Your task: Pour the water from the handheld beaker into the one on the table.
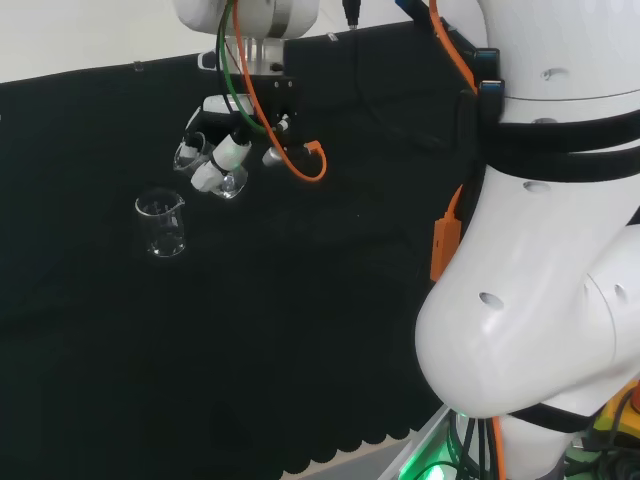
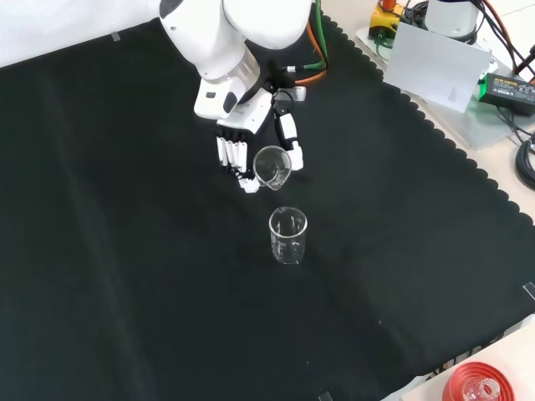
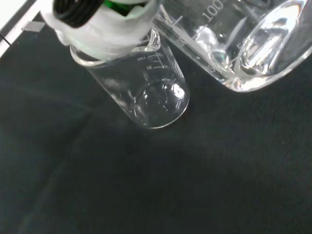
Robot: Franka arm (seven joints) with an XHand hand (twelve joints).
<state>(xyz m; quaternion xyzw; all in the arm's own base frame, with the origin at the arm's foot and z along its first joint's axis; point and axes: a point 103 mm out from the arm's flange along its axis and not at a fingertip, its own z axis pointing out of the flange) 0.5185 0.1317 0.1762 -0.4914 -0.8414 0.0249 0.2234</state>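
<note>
Fingers (image 2: 231, 156) and thumb of the black and white robot hand (image 2: 251, 142) are curled round a small clear glass beaker (image 2: 272, 166), which is held above the black cloth (image 2: 125, 276) and tipped so that its open mouth faces the front camera. In the front view a second clear glass beaker with a pouring lip (image 2: 287, 236) stands upright on the cloth just below the held one in the picture, at about six o'clock from it, the two apart. In the head view the hand (image 1: 232, 135) hangs below the white arm (image 1: 540, 250), with the held beaker (image 1: 230, 182) among its fingertips; the standing beaker (image 1: 162, 223) lies at about eight o'clock from the hand, its spout turned to the right. In the wrist view the held beaker (image 3: 243, 39) appears close and large, with printed graduation marks on its wall, and the standing beaker (image 3: 141, 87) is seen beyond it on the cloth, partly behind a white fingertip (image 3: 105, 24). Whether either beaker contains water cannot be told.
</note>
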